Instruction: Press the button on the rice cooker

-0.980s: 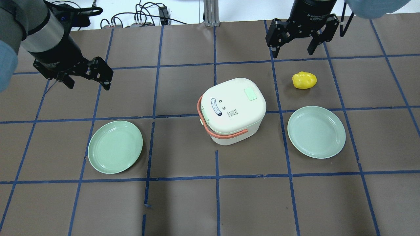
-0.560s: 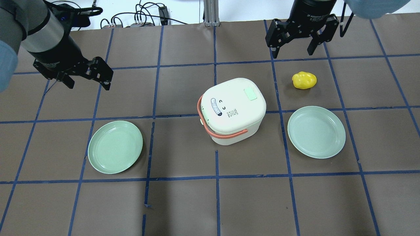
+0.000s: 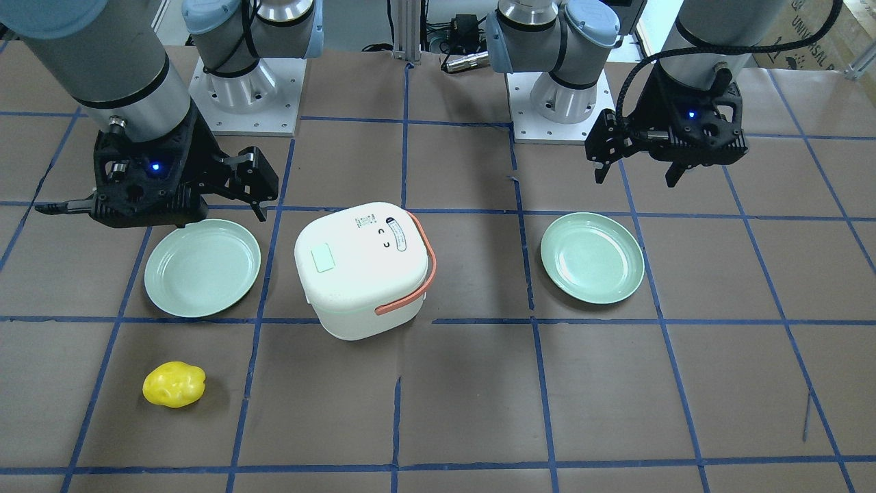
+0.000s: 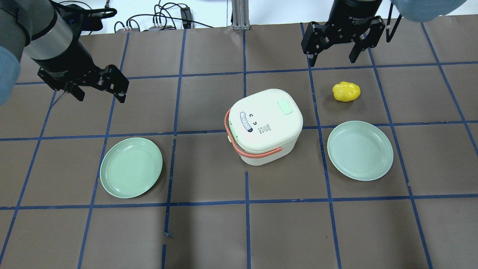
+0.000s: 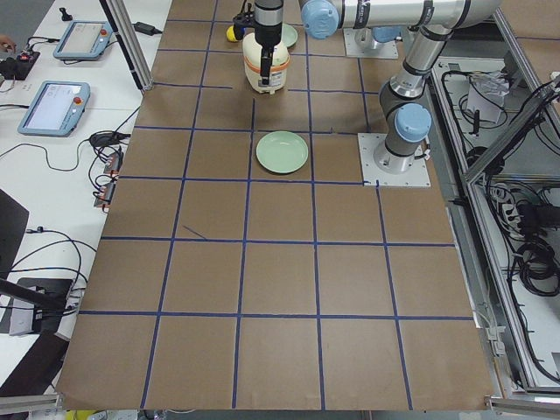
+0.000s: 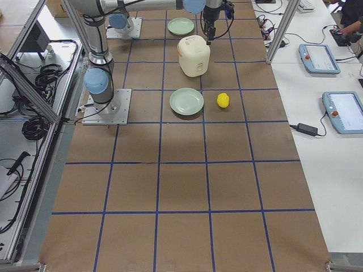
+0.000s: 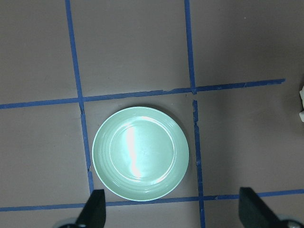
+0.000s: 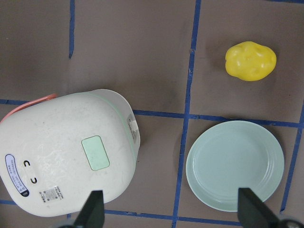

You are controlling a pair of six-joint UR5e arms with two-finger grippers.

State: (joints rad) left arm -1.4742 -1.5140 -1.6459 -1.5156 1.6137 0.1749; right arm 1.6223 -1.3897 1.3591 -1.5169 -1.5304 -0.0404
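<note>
**Q:** What sits on the table, going from the left edge across?

**A:** In the overhead view, the left gripper (image 4: pixel 100 93) hangs over the brown table (image 4: pixel 209 231) at the far left. Its two fingers are spread wide with nothing between them. Closer to the camera lies the left plate (image 4: pixel 131 167), pale green and empty.

**Q:** And the rice cooker?

**A:** The white rice cooker (image 4: pixel 265 125) stands in the middle of the table with its lid closed. Its orange handle (image 4: pixel 239 145) is folded down around the near side. A pale green rectangle (image 4: pixel 286 107) sits on the lid, toward its far right corner. Both grippers are well apart from the cooker.

**Q:** What lies to the right?

**A:** A lumpy yellow object (image 4: pixel 346 91), and nearer the camera the right plate (image 4: pixel 360 150), also green and empty. The right gripper (image 4: pixel 332 56) hangs beyond them at the far edge, fingers wide apart, holding nothing.
</note>
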